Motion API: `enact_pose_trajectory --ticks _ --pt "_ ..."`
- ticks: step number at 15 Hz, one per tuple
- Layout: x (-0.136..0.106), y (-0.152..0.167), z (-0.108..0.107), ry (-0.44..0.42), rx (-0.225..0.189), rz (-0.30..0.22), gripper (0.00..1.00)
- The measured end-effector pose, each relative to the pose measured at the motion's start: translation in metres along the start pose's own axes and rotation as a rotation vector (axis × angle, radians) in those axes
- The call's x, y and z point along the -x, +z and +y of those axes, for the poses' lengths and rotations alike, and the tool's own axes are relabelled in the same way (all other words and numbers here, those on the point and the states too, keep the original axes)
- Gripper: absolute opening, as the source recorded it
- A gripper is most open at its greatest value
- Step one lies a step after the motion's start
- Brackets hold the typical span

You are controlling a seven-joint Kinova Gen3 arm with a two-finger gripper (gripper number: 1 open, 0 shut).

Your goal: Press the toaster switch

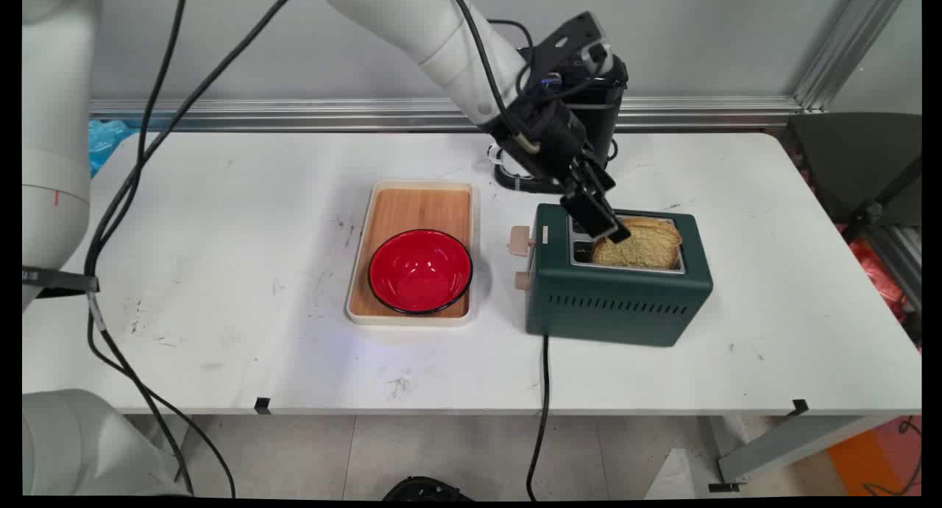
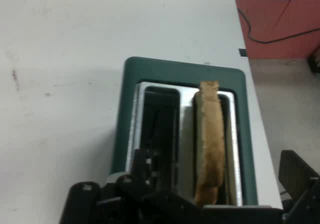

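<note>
Toast (image 1: 639, 247) is seen as one slice, standing on edge in one of the two slots of a single dark green toaster (image 1: 618, 302), its crust raised above the slot's metal rim. The gripper (image 1: 605, 224) is held directly over the toaster's top, tilted down from the upper left, with its tip at the slice's left end. In the hand view the slice (image 2: 210, 144) is framed between two fingers (image 2: 295, 176) that are spread wide apart and grasp nothing; the second slot (image 2: 160, 134), beside the slice, is seen dark and unfilled. Two pale knobs (image 1: 521, 241) are carried on the toaster's left end, and one black cord (image 1: 543, 390) is led from its front down over the edge of the white counter (image 1: 221, 331). Just left of the toaster one wooden tray (image 1: 419, 206) with a cream rim is set, and one red bowl (image 1: 419, 270) is placed in the tray's near half. Behind the toaster one black appliance (image 1: 600, 125) is partly hidden by the arm.
</note>
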Motion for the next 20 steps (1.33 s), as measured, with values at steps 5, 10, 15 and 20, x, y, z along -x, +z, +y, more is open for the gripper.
enact_pose_trajectory --ticks 5,10,15,20 --pt "0.003 -0.029 -0.013 -0.007 -0.035 0.007 1.00" --pt "0.012 -0.063 -0.020 -0.003 -0.078 0.017 1.00" --pt "0.037 -0.089 -0.011 -0.008 -0.096 -0.001 1.00" --pt "0.065 -0.111 -0.002 -0.003 -0.103 -0.030 1.00"
